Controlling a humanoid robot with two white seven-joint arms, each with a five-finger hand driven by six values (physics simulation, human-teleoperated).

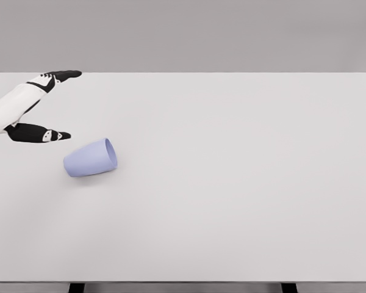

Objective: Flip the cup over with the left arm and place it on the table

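- The tabletop [232, 183] is a plain pale grey slab that fills most of the head view, its far edge running straight across the upper part of the picture and its near edge just above the bottom.
- The cup [90, 158], pale lavender-blue, lies on its side on the left half of the tabletop, nearer the left edge than the middle and roughly midway between the far and near edges.
- Its wider rim points to the right and slightly away; the narrower base points toward the left edge.
- The left hand [33, 104] comes in over the left edge, white at the forearm and black toward the tips.
- Its fingers [64, 75] are spread wide and hold nothing: one reaches toward the far edge, another lies low, pointing right, just beside the cup's base but apart from it.
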